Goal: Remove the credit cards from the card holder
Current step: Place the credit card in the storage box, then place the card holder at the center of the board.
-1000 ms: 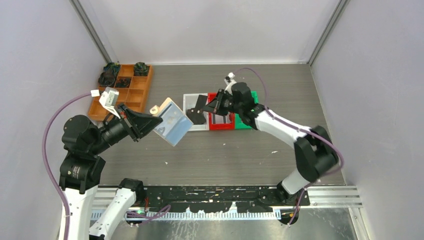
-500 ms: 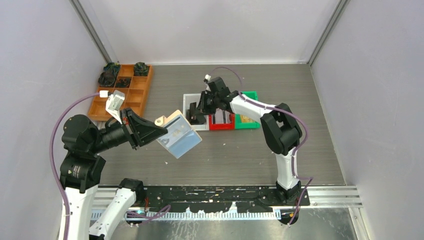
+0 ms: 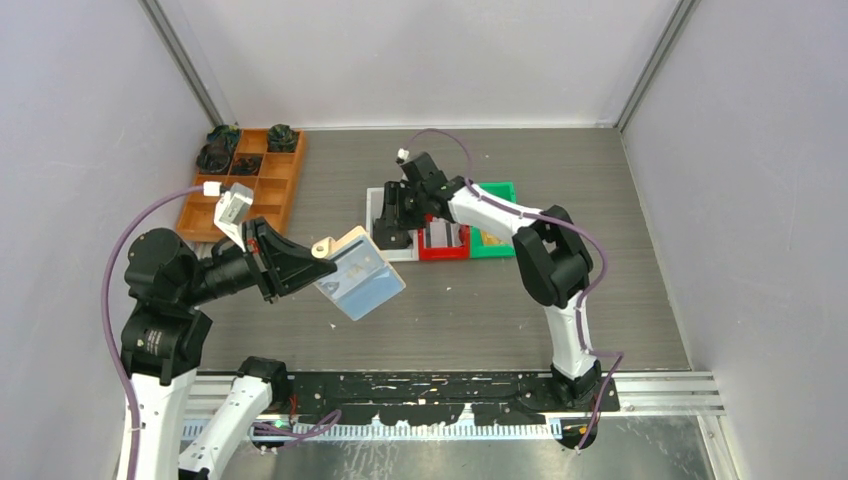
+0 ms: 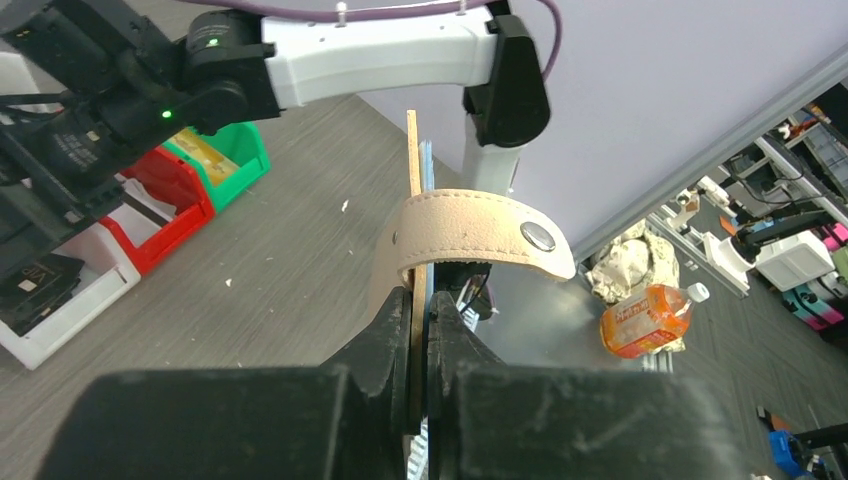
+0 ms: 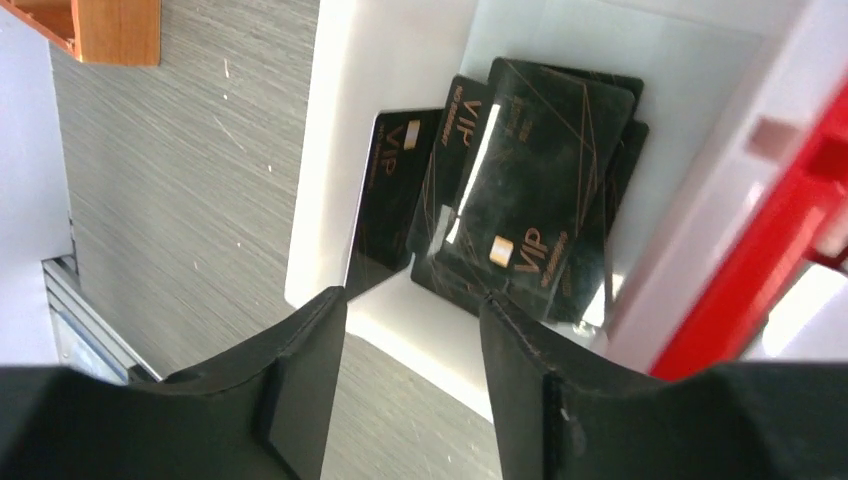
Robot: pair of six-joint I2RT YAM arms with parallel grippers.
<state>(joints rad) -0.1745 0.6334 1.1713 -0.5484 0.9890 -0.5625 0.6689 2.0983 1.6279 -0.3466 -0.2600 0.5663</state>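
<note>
Right gripper [image 5: 412,300] moved left, jaws now apart over white bin [image 5: 330,150] rim, black cards [image 5: 530,190] inside; my left gripper [image 4: 420,320] clamps card holder [image 4: 470,235] mid-air.

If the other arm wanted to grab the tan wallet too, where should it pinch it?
Probably the free far edge of the tan folding card holder, coming from the side opposite the left gripper, which is shut on the near edge. It is thin and flat, so pinch across its two faces, clear of the looped tan strap.
</note>
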